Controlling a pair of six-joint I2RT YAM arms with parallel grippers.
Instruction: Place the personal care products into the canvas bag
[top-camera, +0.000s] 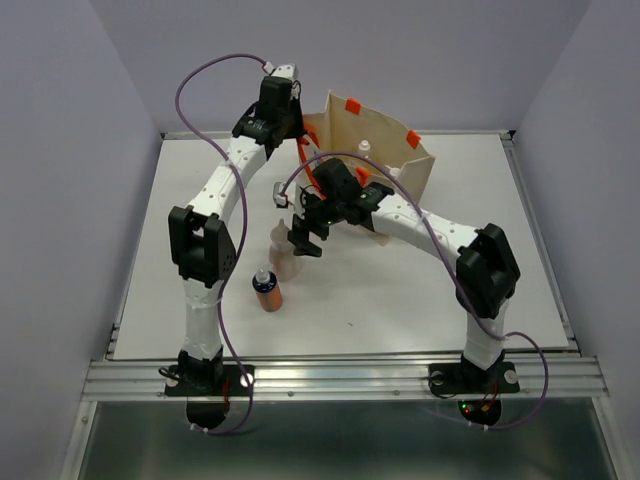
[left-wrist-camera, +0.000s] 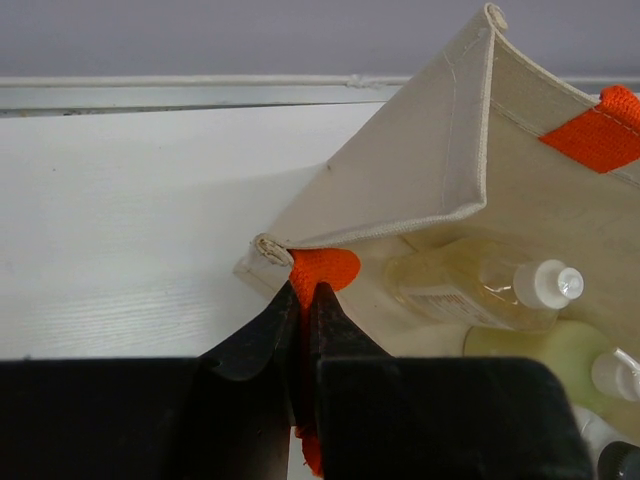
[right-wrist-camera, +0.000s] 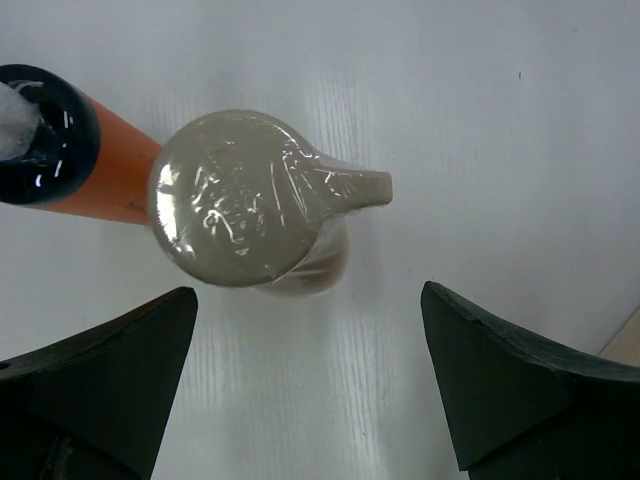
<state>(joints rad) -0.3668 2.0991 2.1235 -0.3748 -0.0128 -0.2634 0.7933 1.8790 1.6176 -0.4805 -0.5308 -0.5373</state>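
The canvas bag (top-camera: 385, 135) stands open at the back of the table. My left gripper (left-wrist-camera: 303, 295) is shut on its orange handle (left-wrist-camera: 325, 268) at the bag's left corner (top-camera: 300, 145). Inside lie a clear amber bottle (left-wrist-camera: 470, 288), a pale yellow-green bottle (left-wrist-camera: 550, 350) and, at the frame's corner, a white bottle with a dark cap (left-wrist-camera: 600, 440). My right gripper (right-wrist-camera: 308, 300) hangs open just above and beside the peach-pink pump bottle (right-wrist-camera: 240, 200), which stands upright on the table (top-camera: 283, 258). The orange-brown bottle (right-wrist-camera: 105, 175) with a dark blue cap stands next to it (top-camera: 267, 290).
The white table (top-camera: 400, 290) has a raised metal rail along its near edge (top-camera: 340, 375). Grey walls close in at the back and sides. Purple cables loop over both arms.
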